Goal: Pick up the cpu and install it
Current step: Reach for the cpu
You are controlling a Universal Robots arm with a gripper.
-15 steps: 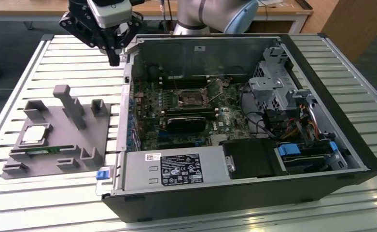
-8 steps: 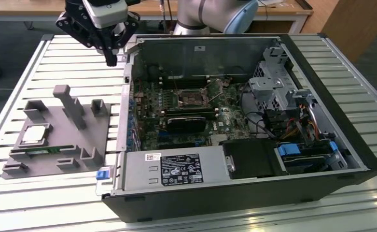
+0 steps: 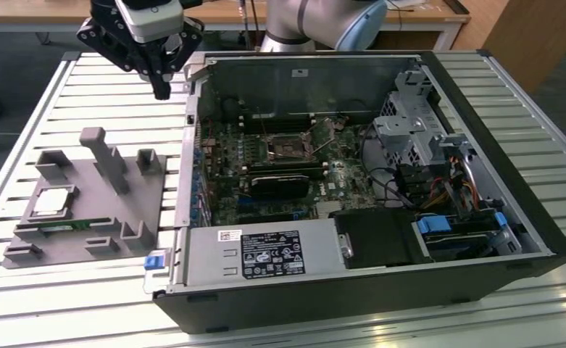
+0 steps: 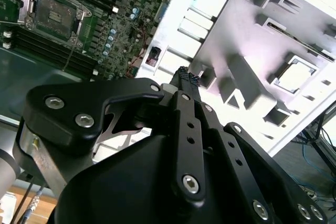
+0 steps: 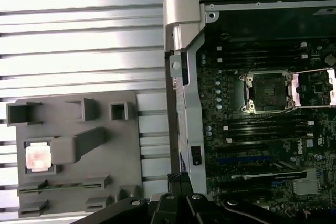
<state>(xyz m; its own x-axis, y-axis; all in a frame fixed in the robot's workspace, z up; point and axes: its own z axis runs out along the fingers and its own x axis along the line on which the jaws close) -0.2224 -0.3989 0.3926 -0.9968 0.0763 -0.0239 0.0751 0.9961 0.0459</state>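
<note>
The tool (image 3: 161, 93) hangs with its dark fingers pressed together tip to tip, above the slatted table (image 3: 70, 116) and just beside a corner of the open computer case (image 3: 514, 239). In the exterior view the cpu (image 3: 53, 201) lies at about seven o'clock from the tool, well apart from it, seated flat in a recess of the grey holder (image 3: 157, 196). The motherboard socket (image 3: 285, 147) sits at about four o'clock, its metal frame swung open.
</note>
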